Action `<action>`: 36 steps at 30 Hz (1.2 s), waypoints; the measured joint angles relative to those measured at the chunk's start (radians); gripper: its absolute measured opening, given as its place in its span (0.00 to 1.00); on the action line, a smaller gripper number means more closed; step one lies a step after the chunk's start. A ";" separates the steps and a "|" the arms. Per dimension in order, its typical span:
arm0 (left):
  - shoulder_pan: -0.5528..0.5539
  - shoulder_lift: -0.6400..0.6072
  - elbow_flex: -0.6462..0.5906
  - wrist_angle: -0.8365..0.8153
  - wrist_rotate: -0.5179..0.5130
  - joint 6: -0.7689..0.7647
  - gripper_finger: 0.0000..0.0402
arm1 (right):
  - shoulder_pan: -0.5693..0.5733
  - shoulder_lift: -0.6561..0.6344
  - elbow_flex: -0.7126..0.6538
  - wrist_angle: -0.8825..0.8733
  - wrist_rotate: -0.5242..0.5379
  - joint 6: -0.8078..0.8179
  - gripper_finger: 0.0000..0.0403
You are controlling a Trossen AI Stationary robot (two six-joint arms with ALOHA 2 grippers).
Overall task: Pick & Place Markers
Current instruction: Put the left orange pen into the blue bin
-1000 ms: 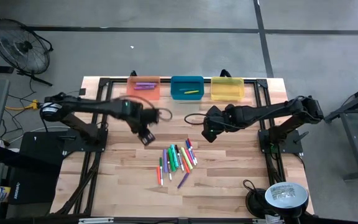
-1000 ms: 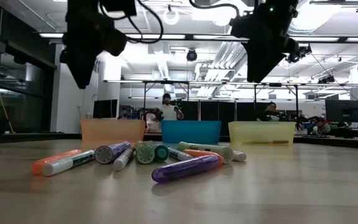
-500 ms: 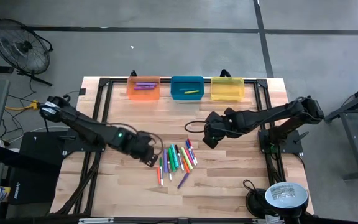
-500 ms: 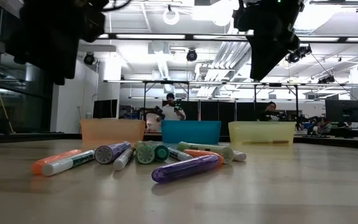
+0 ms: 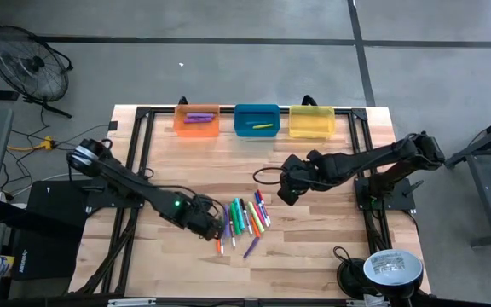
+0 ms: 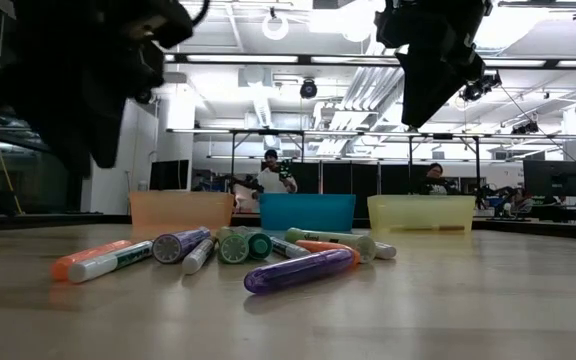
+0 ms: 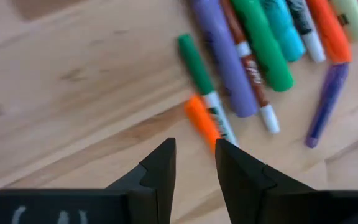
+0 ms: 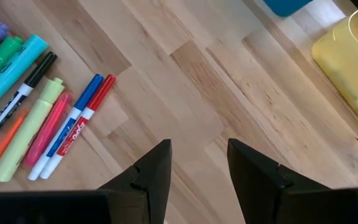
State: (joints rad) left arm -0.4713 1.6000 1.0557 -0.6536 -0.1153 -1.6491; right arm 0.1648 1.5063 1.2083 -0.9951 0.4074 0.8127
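We see even, bright light from ceiling strip lamps point(image 6: 268, 60) in the low view, which glare white against the darker room. Below those lamps both arms show as black silhouettes, the nearer one smeared and out of focus. The markers point(image 6: 218, 250) lie sharp, with only soft, faint shadows on the table point(image 6: 468, 300). In the left wrist view the markers point(image 7: 260, 56) are softly blurred. From above, the table point(image 5: 314, 247) is evenly lit, without glare.
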 joint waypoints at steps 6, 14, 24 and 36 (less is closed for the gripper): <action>-0.001 0.078 0.000 0.085 0.040 0.026 0.28 | 0.016 0.000 0.000 0.008 -0.022 0.046 0.36; -0.001 0.139 0.001 0.105 0.056 0.028 0.28 | 0.032 0.000 0.000 0.027 -0.043 0.075 0.36; 0.000 0.155 0.002 0.156 0.048 -0.055 0.28 | 0.033 0.000 0.000 0.027 -0.054 -0.006 0.36; 0.000 0.155 0.002 0.150 0.034 -0.159 0.28 | 0.033 0.000 0.000 0.024 -0.042 -0.105 0.36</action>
State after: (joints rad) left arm -0.4717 1.7550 1.0573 -0.5033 -0.0812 -1.8078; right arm 0.1974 1.5059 1.2083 -0.9710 0.3650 0.7075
